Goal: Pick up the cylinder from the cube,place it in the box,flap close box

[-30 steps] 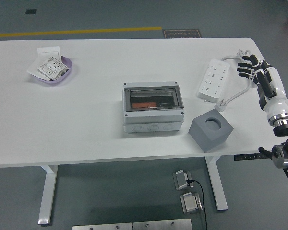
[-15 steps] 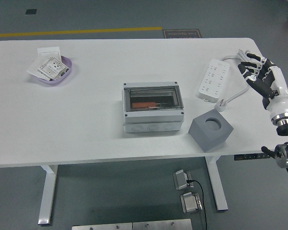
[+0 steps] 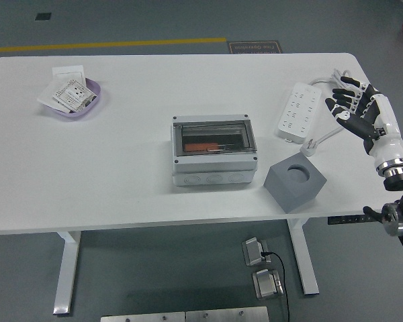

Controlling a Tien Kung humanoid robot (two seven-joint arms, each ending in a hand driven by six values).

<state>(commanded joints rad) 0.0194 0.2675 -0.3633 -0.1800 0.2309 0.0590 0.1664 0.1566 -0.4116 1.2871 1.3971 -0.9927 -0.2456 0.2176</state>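
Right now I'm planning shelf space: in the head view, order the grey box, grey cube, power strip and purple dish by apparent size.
1. grey box
2. grey cube
3. power strip and purple dish: look alike in size, unranked; both lie farther from the camera.

On my feed the table [image 3: 121, 161] is plain white. I see a light grey box [image 3: 215, 149] with a dark see-through lid and an orange-red shape inside. The cube [image 3: 295, 181] is mid grey with a darker round hole. The power strip [image 3: 299, 111] is white, its cable white too. The bowl [image 3: 77, 100] is pale lilac, holding white packets with black print. My right hand [image 3: 356, 107] is black and white. The floor is grey-green with a yellow stripe
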